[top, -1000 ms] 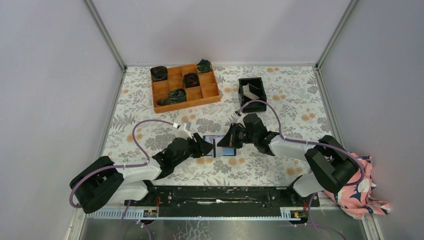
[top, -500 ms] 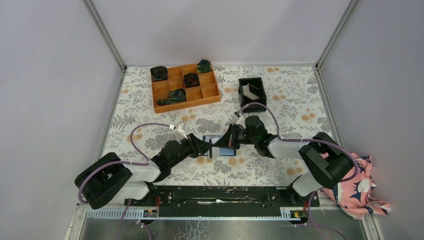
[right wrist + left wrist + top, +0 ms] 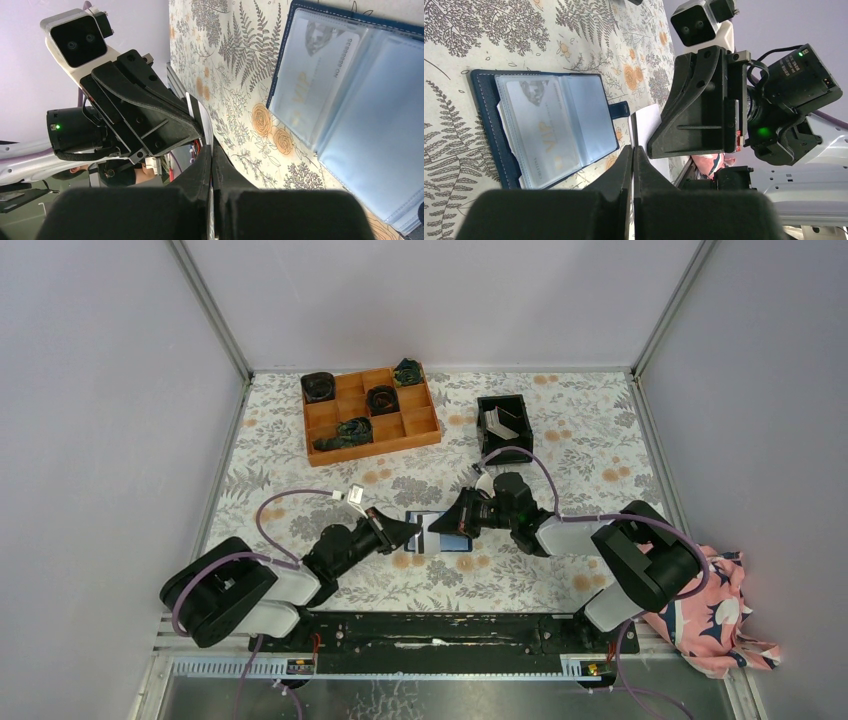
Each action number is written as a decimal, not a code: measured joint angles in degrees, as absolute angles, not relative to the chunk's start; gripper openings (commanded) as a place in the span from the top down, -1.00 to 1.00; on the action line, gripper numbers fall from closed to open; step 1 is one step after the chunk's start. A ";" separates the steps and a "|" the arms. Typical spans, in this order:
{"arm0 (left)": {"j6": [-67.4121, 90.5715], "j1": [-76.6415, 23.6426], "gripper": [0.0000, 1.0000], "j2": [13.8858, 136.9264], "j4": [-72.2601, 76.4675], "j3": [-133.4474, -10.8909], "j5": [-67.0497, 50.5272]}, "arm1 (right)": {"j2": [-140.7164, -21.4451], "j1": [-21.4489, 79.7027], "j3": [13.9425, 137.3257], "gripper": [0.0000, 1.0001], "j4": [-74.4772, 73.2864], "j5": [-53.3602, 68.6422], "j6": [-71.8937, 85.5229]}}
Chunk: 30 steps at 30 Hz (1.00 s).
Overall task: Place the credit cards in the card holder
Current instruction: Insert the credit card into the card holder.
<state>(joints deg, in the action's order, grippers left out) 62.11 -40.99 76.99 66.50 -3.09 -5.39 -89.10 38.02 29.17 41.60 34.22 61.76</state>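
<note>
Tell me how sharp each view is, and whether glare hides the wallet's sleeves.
Top view: even soft light, sharp, wallet small and partly covered. Left wrist: own jaws blurred, wallet and white card sharp, VIP card legible through a mild sheen. Right wrist: jaws blurred too, sleeves pale but readable.

Both arms reach inward, tools meeting tip to tip

The left arm stretches low from its base toward the middle, and its left tool points right with the jaws pressed together. In its wrist view the two dark fingers lie flat against each other, no gap between them. The right arm reaches in from the other side – elbow out, forearm nearly level – and the right tool is closed too, its tips facing the left tool's tips, just beside them.
</note>
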 measured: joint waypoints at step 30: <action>58.37 -38.83 0.75 73.76 46.92 -6.83 -0.99 | -88.03 36.58 34.89 1.00 21.63 24.08 49.06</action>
<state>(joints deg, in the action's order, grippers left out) 58.37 -38.83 73.76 46.92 -6.83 -0.99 -88.03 36.58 34.89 21.63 24.08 49.06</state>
